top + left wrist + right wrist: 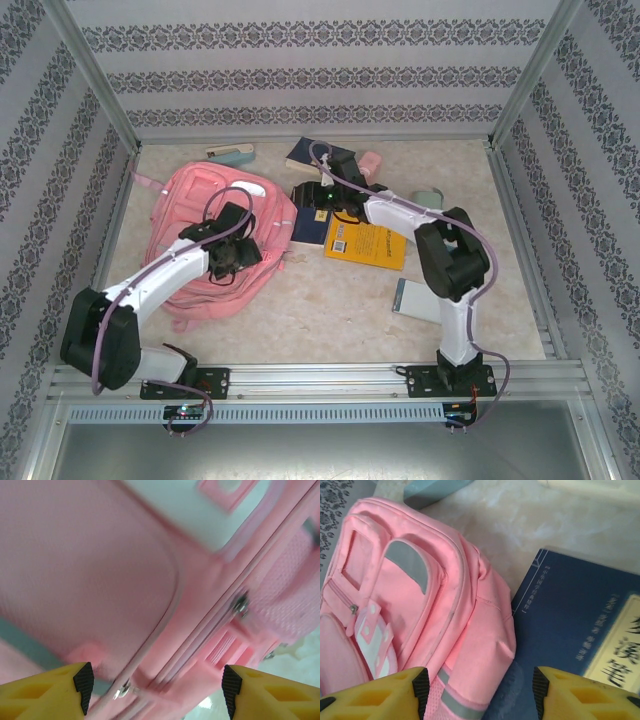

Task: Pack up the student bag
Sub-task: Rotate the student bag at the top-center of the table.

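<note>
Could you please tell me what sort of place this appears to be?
Probably a staged robot booth: wallpapered panels in an aluminium frame, two arms bolted beside a marbled tabletop.

Table (330,310): pale marbled top.
Left: student bag (200,230), lying flat.
Centre: dark blue book (308,232) against the bag; orange book (365,243) just beside it.
Far edge: second blue book (308,152); small pale object (230,152), perhaps a stapler.
Near right: pale teal booklet (413,298).

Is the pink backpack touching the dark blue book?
Touching. The right wrist view shows the backpack with its side lying over the left edge of the blue book.
</note>
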You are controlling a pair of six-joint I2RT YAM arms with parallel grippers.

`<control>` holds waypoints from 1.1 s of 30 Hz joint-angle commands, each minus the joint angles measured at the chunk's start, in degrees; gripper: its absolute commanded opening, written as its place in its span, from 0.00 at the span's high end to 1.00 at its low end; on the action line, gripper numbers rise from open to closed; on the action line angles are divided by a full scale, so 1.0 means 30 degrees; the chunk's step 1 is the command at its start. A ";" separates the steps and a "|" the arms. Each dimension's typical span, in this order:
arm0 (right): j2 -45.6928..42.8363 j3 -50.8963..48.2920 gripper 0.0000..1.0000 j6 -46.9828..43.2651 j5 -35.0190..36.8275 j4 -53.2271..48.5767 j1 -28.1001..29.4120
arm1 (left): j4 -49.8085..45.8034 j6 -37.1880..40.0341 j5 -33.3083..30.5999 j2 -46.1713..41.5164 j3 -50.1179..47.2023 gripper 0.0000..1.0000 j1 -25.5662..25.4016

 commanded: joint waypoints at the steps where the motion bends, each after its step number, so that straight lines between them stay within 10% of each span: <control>1: 0.1361 0.1380 0.41 0.1201 -0.0778 -0.0544 0.0595 | -0.0654 -0.2639 0.0300 -0.1018 -0.1008 0.32 -0.0925; 11: 0.4353 0.3738 0.43 0.2052 -0.0620 -0.1594 0.1483 | 0.0378 -0.5957 -0.0168 -0.1737 -0.3856 0.35 -0.3740; 20: 0.3864 0.3795 1.00 0.2447 -0.1109 -0.1599 0.1604 | 0.0978 -0.6885 -0.1647 -0.1530 -0.5579 0.45 -0.3533; 33: -0.2913 0.0066 1.00 0.2082 0.0689 -0.0871 0.1468 | 0.0346 -0.2568 -0.2750 0.1003 -0.4082 0.49 0.0185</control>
